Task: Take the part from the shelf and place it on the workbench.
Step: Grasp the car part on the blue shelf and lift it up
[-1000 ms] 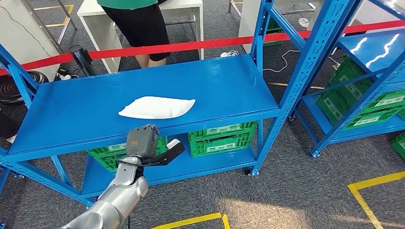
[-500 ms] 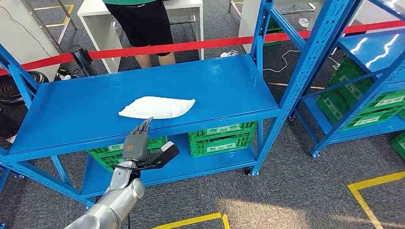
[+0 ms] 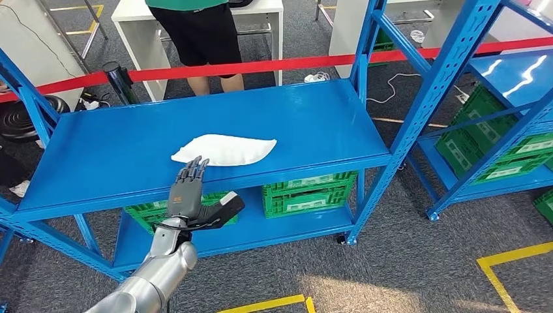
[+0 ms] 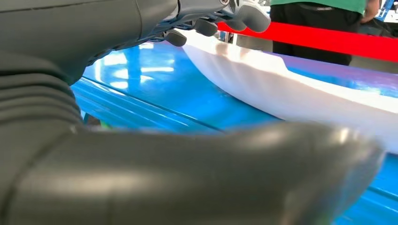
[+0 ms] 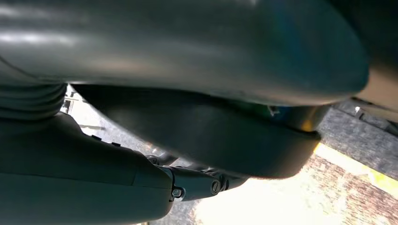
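Reaching over the shelf [image 3: 98,163] edge, the left hand [image 3: 189,192] hovers empty, fingers spread and thumb out, just short of the white part [image 3: 225,149] (a soft pouch). Sliding fingers beneath its near edge should serve best; right hand's state cannot be told.

The shelf [image 3: 130,156] is painted metal, blue and glossy — light reflects in soft patches on its flat top. On it lies the part [image 3: 225,149], a white bag of soft, smooth material, maybe plastic film, with a slight sheen in the left wrist view. The left hand [image 3: 186,195] has a matt dark grey cover that looks like plastic or rubber, ribbed near the wrist, and the arm [image 3: 153,280] behind it is brushed silver metal. The crates [image 3: 306,189] below are green hard plastic with open grid walls. The floor [image 3: 404,261] is rough grey carpet — the yellow tape [image 3: 508,254] on it looks smooth.
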You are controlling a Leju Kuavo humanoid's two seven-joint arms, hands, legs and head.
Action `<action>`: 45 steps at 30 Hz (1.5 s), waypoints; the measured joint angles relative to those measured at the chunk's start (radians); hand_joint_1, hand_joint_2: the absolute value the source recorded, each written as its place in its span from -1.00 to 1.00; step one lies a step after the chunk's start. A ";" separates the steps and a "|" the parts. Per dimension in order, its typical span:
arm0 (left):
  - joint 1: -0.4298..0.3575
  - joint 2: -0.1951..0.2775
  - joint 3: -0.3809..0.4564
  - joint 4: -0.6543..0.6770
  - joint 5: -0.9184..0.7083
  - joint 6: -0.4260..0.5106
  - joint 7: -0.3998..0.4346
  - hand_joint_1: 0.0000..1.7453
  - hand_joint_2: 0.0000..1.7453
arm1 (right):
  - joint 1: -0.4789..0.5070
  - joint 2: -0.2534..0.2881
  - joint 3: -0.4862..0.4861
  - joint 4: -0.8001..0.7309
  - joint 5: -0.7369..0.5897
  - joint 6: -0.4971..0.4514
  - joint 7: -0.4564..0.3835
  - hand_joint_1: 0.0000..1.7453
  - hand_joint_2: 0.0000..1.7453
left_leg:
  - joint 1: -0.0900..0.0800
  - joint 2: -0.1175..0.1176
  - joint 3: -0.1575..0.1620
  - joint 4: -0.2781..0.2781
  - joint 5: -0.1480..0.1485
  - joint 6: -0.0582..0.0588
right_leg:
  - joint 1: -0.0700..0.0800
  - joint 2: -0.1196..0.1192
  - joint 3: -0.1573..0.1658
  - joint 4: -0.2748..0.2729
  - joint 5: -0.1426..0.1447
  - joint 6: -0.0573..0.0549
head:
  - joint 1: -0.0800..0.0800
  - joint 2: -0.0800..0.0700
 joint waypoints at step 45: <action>0.025 0.002 -0.057 -0.113 -0.271 0.072 0.163 -0.99 1.00 | 0.003 0.008 0.000 0.004 -0.001 -0.010 0.018 -1.00 -1.00 | 0.007 0.001 0.032 0.001 -0.049 -0.059 | -0.001 0.004 0.113 -0.242 0.095 -0.040 | 0.002 0.000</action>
